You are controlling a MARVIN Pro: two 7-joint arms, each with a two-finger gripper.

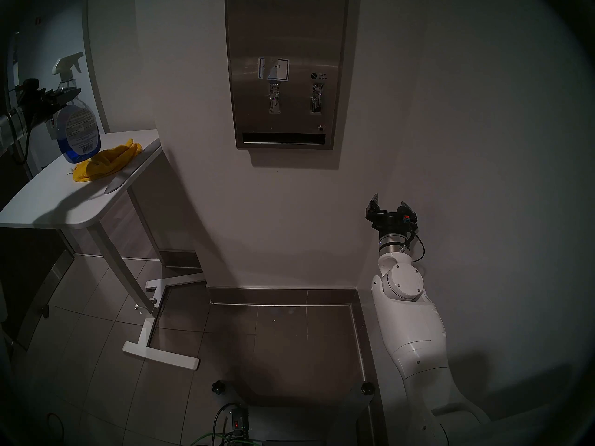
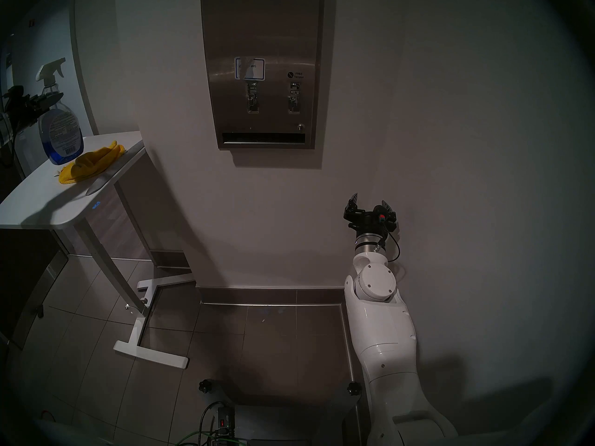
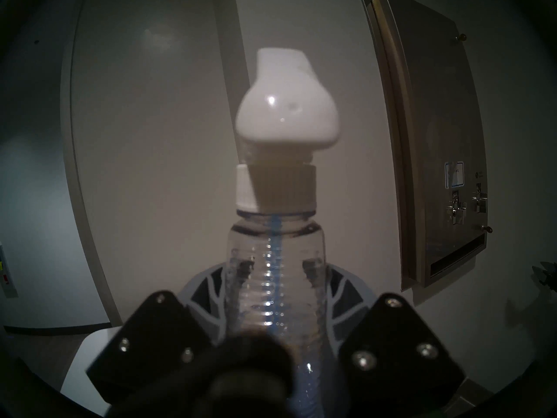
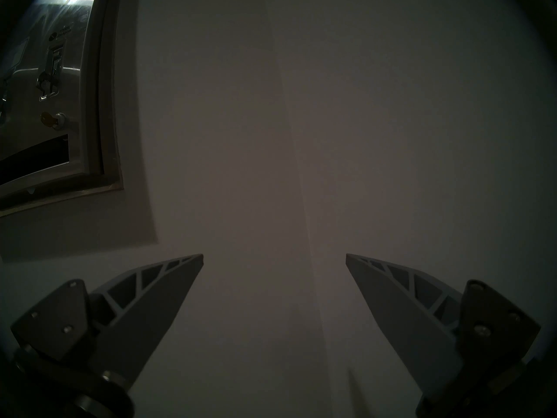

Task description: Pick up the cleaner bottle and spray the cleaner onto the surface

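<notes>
The cleaner bottle is clear plastic with a white trigger nozzle and a printed label, at the back left over the white table. Blue cleaner fills its lower part. My left gripper is shut on the bottle's neck, and in the left wrist view its fingers press both sides of the ribbed neck. I cannot tell whether the bottle's base touches the table. The stainless-steel dispenser front hangs on the wall ahead, with two levers, a sticker and a dark slot. My right gripper is open and empty, low at the right by the wall.
A yellow cloth lies on the white table right beside the bottle. The table's legs and feet stand on the tiled floor at the left. The right wrist view shows plain wall and the dispenser's lower corner.
</notes>
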